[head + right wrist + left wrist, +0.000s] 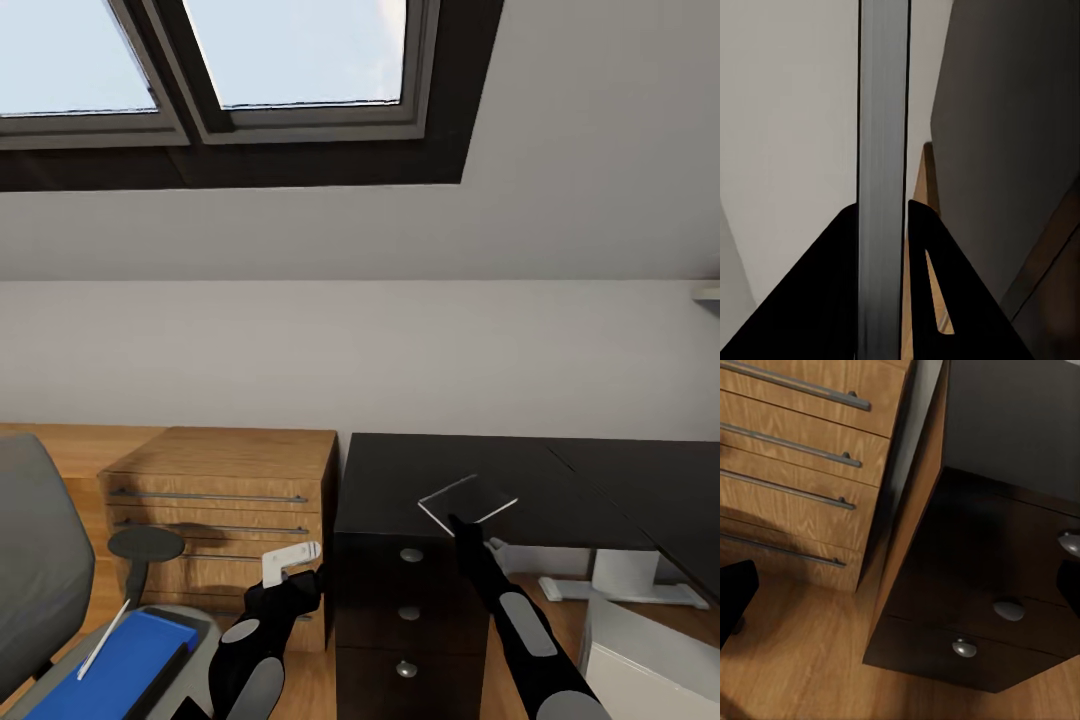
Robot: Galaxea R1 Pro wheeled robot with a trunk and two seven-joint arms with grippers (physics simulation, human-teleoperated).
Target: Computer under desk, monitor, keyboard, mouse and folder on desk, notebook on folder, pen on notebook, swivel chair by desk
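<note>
Overhead, skylight (250, 60); below, desk (520, 480).

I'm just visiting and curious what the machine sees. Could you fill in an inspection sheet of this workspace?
Surface: black desk, top bare apart from what the right arm holds over it.
Job's things: notebook in the right gripper, above the desk; blue folder on the swivel chair, thin white pen across it.
Clutter: nothing seen.
Grippers: right shut on the notebook; left gripper open, empty.
Cables: nothing seen.
Surroundings: wood cabinet beside the desk, skylight.
</note>
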